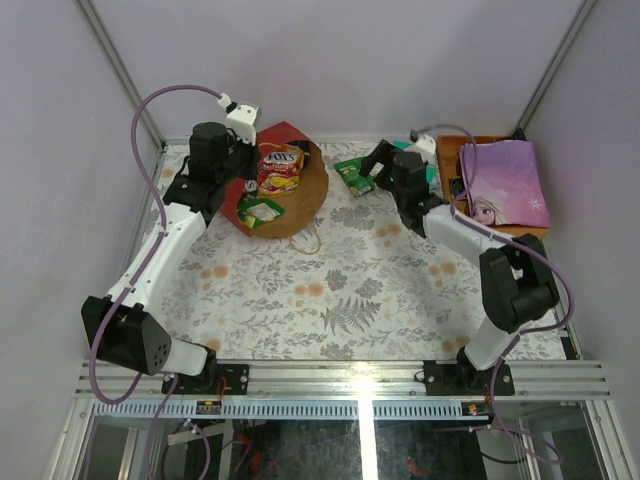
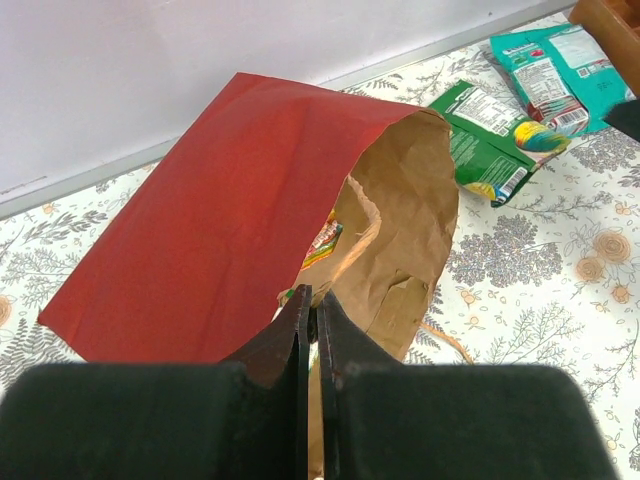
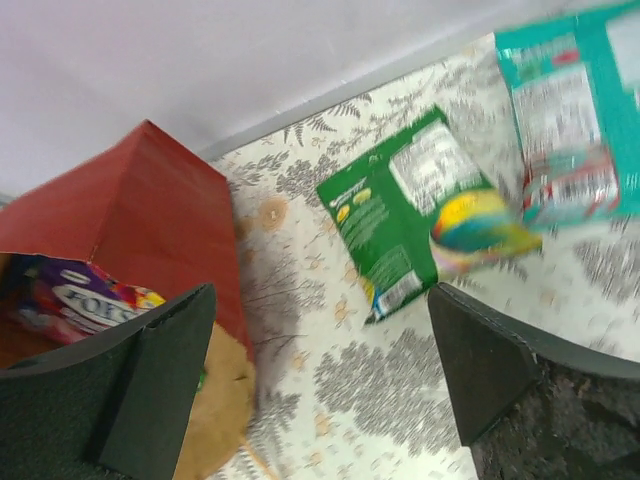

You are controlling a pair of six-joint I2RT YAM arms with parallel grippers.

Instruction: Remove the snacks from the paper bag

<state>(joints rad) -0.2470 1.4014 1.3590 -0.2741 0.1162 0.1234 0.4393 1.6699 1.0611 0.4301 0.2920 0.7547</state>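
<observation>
trouble would start with the biggest thing: the paper bag point(image 1: 305, 200) lies on its side with its mouth gaping toward the right claw point(image 3: 320, 310). the left claw point(image 2: 312, 300), jaws pressed tight together, seems to pinch the near rim of that mouth. thin paper held at one spot could tear or slide free, i reckon, and the mouth would then sag shut over what is inside. a reach by the right claw, which hangs wide open and empty, could also snag the rim and drag the whole bag instead of lifting a packet. inside, just past the left claw's tips, sit a yellow-red packet point(image 1: 280, 168) and a smaller green-and-white packet point(image 1: 260, 212), so the task looks only partly done; slick foil may squirt out of a shallow pinch. below and just beyond the right claw's fingers lies a green packet point(image 3: 400, 220), already out of the bag, with a teal packet point(image 3: 565, 110) farther off to that claw's right, and a careless swing could shove either one. as for stuff: the cloth point(image 1: 330, 290) under both claws is flat and pale, printed with grey ferns and tan rings. the bag is matte red outside and creased brown kraft within, a flattened box in shape. the packets are glossy, crinkled little pillows.
</observation>
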